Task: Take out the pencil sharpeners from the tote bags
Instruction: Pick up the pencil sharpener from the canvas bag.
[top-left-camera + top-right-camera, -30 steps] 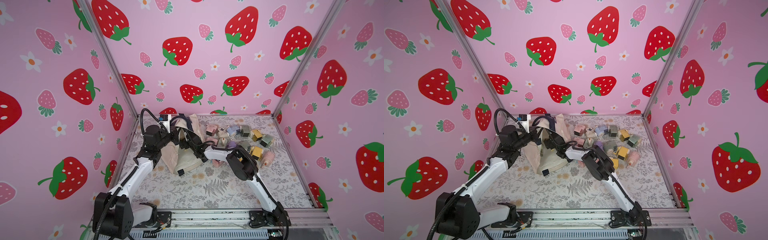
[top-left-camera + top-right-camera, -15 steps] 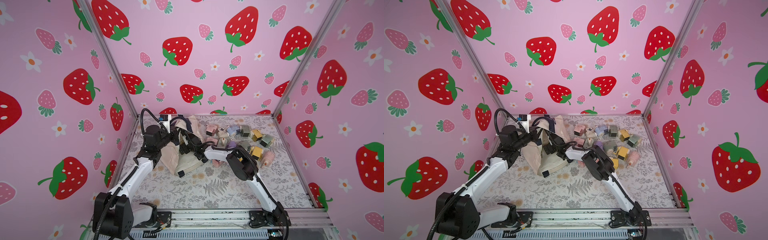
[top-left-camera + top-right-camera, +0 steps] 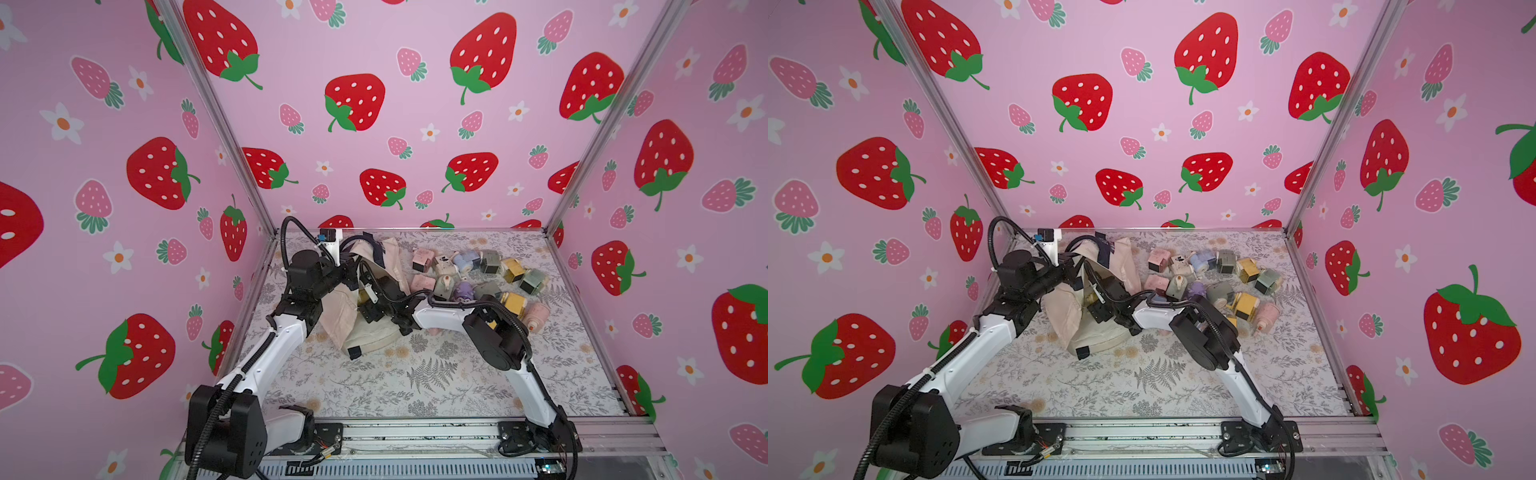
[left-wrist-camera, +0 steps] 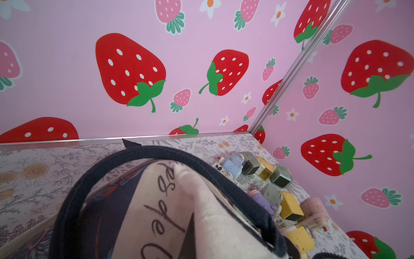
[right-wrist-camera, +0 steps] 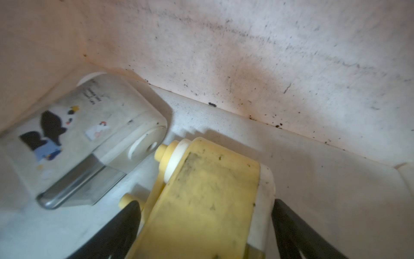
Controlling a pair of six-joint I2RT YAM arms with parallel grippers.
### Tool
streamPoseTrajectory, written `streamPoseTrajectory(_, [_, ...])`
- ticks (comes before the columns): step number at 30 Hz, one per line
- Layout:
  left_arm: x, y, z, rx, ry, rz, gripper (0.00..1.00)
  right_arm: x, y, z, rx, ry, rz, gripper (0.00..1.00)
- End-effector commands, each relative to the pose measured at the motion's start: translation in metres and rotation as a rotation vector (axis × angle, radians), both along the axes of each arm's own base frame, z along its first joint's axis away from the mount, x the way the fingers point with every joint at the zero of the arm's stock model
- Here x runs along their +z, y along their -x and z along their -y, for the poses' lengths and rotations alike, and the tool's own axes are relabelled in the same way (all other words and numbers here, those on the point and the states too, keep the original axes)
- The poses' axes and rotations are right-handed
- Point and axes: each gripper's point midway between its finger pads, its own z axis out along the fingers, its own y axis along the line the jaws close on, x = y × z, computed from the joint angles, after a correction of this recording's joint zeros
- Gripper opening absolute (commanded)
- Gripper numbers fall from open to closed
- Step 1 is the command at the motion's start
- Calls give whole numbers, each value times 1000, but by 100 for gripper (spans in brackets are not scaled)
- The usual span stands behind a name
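Pencil sharpeners (image 3: 478, 278): most lie in a loose cluster on the floral desk (image 3: 415, 386), far and right of centre, just right of the tote bag (image 3: 374, 336). Colours seen there are pink, blue, purple, grey-green, yellow and cream. They lie tipped at mixed angles, several touching.

Tote bag: cream canvas, left of centre on the desk. Its far rim is raised and its mouth faces right, towards the cluster. A navy handle (image 4: 156, 152) arches over the dark printed panel with script lettering in the left wrist view.

Inside the bag (right wrist view) are two sharpeners lying on the cream lining. One is a yellow sharpener (image 5: 208, 190) with a cream side. The other is a cream sharpener (image 5: 89, 139) with a penguin print and a clear tray, just beside the yellow one. Dark specks are scattered along the lining seam.

Left pincer (image 3: 353, 274): jaws together, at the raised far-left rim of the tote. The fabric is bunched there and the hold appears to be on that rim. Its fingertips are hidden by cloth in every view.

Right pincer (image 5: 205, 201): reaches into the bag mouth from the right. The jaws are wide apart, and the black fingers (image 5: 121, 226) straddle the yellow sharpener, one along each flank and very close. I cannot tell whether they press on it. The sharpener rests on the lining.
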Motion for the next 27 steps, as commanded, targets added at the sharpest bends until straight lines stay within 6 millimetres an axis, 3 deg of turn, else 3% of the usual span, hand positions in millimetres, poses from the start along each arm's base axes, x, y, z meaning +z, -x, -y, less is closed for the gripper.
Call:
streamPoseTrajectory(1, [55, 4, 6, -35, 18, 156, 0, 25, 8, -10, 45, -50, 37, 87])
streamPoseTrajectory(14, [55, 4, 6, -34, 15, 157, 0, 32, 16, 1, 38, -55, 34, 69])
streamPoseTrajectory(27, [55, 3, 5, -33, 16, 156, 0, 67, 49, 21, 128, -138, 43, 63])
